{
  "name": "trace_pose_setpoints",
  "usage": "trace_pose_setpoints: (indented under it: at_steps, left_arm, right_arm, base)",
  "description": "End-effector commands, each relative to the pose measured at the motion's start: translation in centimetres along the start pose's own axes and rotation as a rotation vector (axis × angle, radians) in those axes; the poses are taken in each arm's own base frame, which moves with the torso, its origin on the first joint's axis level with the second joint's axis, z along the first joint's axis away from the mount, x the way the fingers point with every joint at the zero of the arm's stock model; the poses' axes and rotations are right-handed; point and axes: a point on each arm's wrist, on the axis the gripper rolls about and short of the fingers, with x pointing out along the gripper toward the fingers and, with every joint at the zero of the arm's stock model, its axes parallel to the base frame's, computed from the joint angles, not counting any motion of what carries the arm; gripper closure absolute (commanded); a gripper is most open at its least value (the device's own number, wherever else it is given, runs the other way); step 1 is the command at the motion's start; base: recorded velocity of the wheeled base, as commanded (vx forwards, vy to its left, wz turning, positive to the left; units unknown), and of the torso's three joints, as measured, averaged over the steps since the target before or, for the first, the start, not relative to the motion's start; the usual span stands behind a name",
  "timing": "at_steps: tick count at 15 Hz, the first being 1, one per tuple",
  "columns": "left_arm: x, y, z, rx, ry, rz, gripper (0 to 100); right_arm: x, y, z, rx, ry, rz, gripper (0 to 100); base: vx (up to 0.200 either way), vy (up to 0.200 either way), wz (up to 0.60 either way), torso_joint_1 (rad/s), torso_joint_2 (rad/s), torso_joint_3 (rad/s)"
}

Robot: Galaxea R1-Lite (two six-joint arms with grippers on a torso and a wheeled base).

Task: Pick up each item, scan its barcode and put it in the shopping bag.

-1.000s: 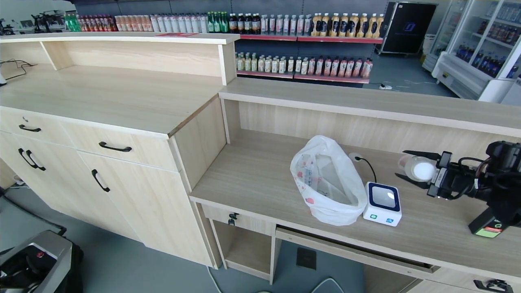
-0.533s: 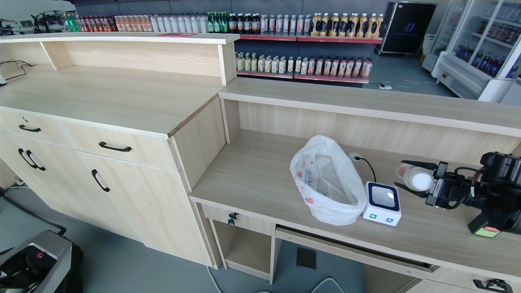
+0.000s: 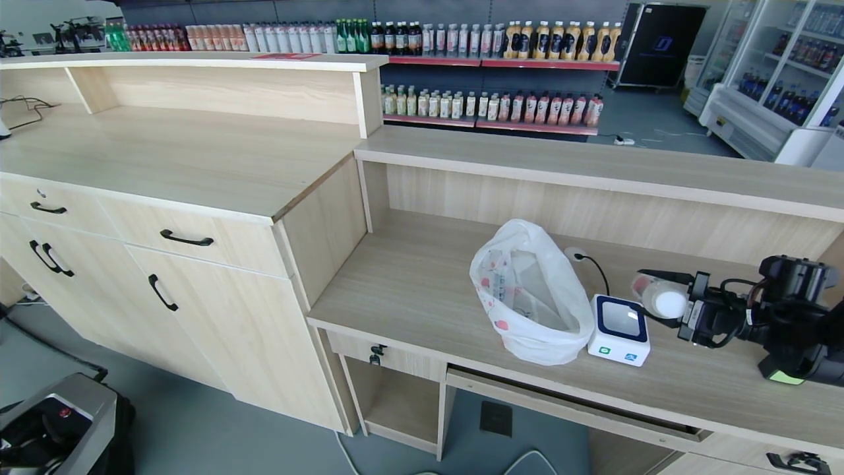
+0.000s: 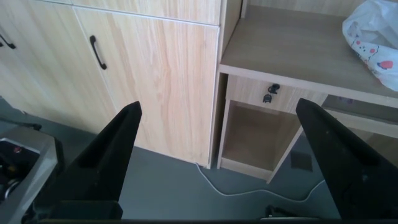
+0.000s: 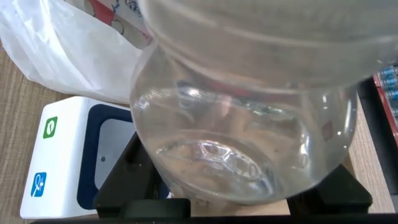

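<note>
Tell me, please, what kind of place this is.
Most likely a small shop, seen from its checkout counter: long shelves of bottled drinks behind, a glass-door fridge at the side, and a barcode scanner beside a shopping bag.

We see a clear bottle [image 3: 659, 299] lying sideways, clamped in the right gripper [image 3: 645, 291]. The white, blue-framed scanner [image 3: 618, 330] sits just below the fingertips. Beyond the scanner, farther from the gripper, the white shopping bag [image 3: 527, 293] stands open.

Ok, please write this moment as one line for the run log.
step: scan | right gripper: holds bottle just right of scanner | left gripper: open, empty | shopping bag: beside scanner, bottle not yet inside
</note>
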Motion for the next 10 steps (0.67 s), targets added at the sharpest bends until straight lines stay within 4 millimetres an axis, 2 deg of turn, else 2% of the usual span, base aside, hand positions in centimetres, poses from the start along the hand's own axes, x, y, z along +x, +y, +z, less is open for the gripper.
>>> trace_pose_setpoints:
  at_steps: [1, 10]
  left_arm:
    - [0.0, 0.0, 0.0, 0.0, 0.001, 0.0, 0]
    - [0.0, 0.0, 0.0, 0.0, 0.001, 0.0, 0]
  right_arm:
    - [0.5, 0.3, -0.2, 0.004, -0.011, 0.006, 100]
    - [3.1, 0.6, -0.6, -0.009, -0.059, 0.013, 100]
  base:
    - [0.0, 0.0, 0.0, 0.0, 0.0, 0.0]
    - [0.0, 0.0, 0.0, 0.0, 0.0, 0.0]
